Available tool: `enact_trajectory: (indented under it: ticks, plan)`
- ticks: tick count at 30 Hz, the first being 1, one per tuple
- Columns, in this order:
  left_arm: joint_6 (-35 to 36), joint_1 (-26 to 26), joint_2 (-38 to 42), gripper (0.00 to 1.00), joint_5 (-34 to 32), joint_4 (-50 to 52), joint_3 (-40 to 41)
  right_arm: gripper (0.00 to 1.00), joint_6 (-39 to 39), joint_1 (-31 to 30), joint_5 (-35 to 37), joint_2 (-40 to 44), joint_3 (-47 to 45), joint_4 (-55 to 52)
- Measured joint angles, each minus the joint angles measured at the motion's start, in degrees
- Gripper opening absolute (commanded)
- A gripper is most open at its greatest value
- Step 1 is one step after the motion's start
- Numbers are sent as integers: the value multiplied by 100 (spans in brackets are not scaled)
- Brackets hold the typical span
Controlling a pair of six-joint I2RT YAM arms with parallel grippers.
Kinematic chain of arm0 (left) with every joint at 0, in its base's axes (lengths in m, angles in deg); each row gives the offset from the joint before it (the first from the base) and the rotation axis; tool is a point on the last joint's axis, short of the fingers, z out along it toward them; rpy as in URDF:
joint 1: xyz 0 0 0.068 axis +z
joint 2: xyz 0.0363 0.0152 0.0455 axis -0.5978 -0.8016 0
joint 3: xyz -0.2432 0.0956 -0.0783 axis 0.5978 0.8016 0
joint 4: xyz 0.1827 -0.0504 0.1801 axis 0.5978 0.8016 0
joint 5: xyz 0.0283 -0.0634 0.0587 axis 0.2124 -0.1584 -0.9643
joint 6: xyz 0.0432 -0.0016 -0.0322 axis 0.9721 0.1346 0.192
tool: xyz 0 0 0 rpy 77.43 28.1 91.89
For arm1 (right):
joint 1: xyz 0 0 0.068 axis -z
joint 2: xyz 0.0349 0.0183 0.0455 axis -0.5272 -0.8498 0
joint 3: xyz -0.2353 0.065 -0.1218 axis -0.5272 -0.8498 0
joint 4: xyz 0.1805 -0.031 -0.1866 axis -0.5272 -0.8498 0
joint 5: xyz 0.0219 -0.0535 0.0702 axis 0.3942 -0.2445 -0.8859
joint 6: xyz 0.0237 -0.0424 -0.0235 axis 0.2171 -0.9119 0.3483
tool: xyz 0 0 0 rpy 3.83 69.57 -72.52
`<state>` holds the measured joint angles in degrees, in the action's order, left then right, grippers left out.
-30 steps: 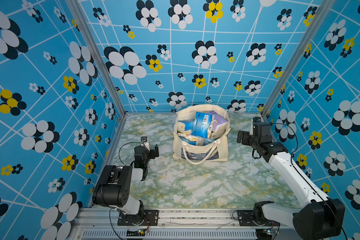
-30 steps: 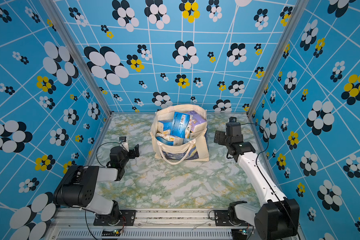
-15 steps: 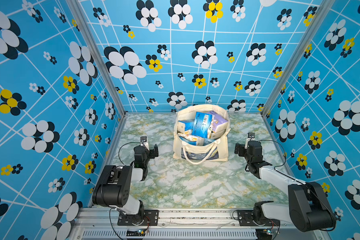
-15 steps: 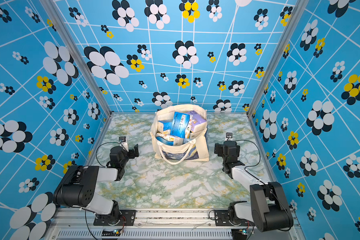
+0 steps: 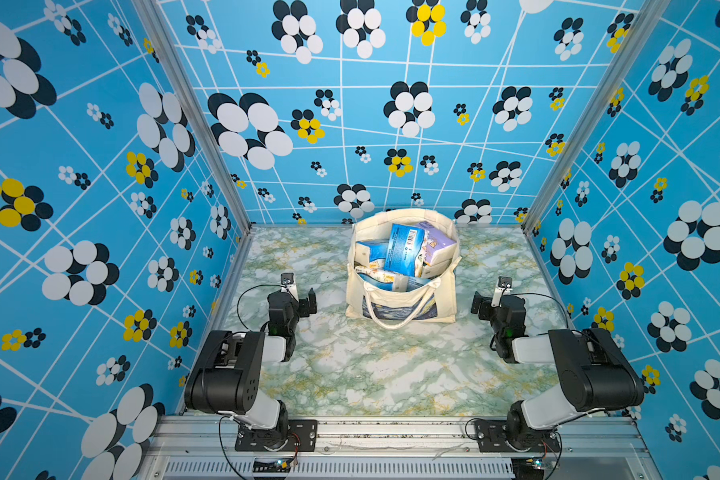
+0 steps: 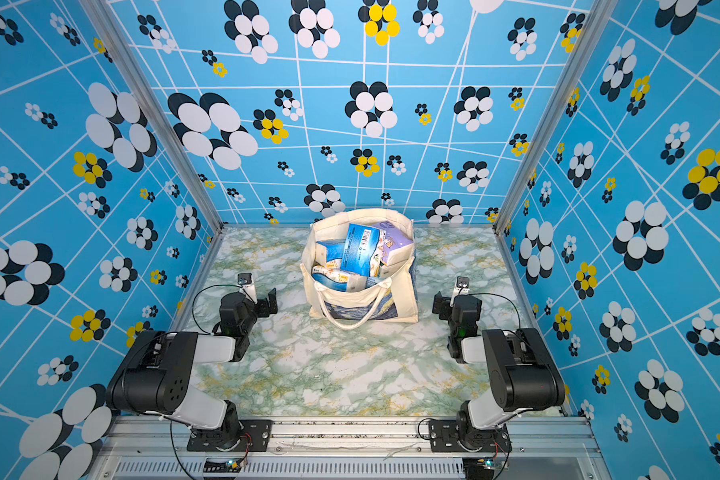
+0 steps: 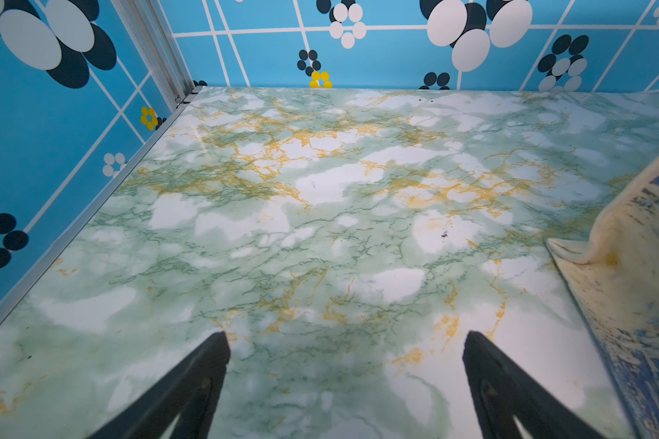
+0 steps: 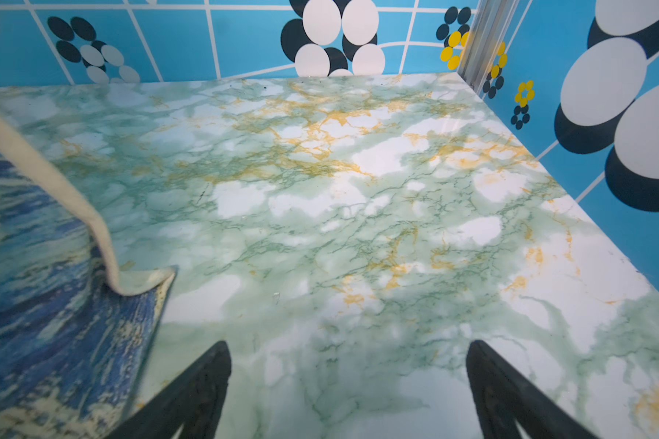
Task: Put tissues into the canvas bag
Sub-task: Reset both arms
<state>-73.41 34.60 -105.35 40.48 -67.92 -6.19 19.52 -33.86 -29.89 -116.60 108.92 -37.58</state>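
Left wrist view: left gripper [image 7: 346,336] spread wide, empty, low over marbled table [image 7: 320,190]; bag [image 7: 632,289] just beside, toward the other arm, untouched. Right gripper [image 8: 347,344] likewise agape, holding nothing, bag's printed side near. Between both grippers, in a top view, tissue packs [image 5: 404,253] heaped inside bag, none seen loose. Packs likely light, soft, slippery-wrapped; best pinched across the narrow middle. Task apparently complete.

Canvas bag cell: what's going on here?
Nothing is being handled. The tissues sit piled inside the canvas bag, which stands upright on the marble table. The left gripper and right gripper are both open and empty, low over the table on either side of the bag. No pack shows outside it.
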Motion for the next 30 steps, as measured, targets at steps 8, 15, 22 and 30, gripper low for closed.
enact_trajectory:
  ticks: [8,15,22,30]
  plan:
    - [0,0,0,99,0,0,0,99,2,160,-313,0,105,63]
    - [13,0,0,99,0,0,0,99,2,162,-330,0,105,66]
    - [15,0,0,99,0,0,0,99,-2,160,-479,0,105,85]
    - [15,0,0,99,0,0,0,99,-2,160,-570,0,105,144]
